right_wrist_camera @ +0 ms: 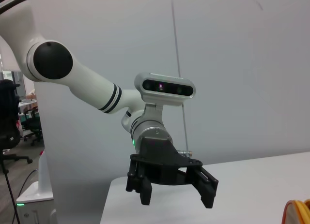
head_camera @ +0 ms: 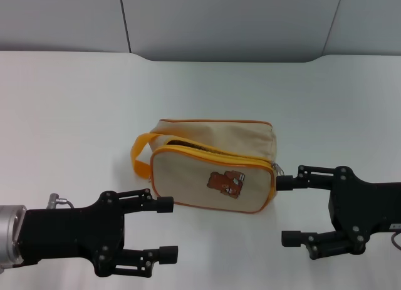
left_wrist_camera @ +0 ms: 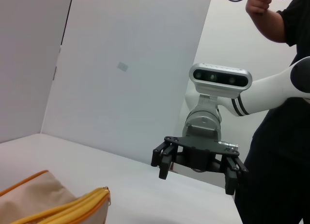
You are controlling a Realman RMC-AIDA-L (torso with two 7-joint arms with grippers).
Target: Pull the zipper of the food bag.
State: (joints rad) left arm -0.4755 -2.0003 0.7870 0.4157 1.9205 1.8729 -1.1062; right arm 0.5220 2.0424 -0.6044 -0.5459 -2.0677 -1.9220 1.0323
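Both sets of jaws stand wide apart and hold nothing: the left gripper (head_camera: 166, 230) hovers beside the food bag (head_camera: 213, 168) near its loop handle (head_camera: 141, 153), the right gripper (head_camera: 285, 210) at the opposite end. On the white surface (head_camera: 75, 114), the bag's zipper (head_camera: 213, 153) strip is partly open.

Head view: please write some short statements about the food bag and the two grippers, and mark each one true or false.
1. The food bag stands on the table between the two grippers. True.
2. The left gripper holds the bag's loop handle. False: its fingers are open and hold nothing.
3. The right gripper is open, near the bag's end. True.
4. The bear picture faces away from the robot. False: it faces the robot.
5. The bag lies tipped on its side. False: it stands upright.
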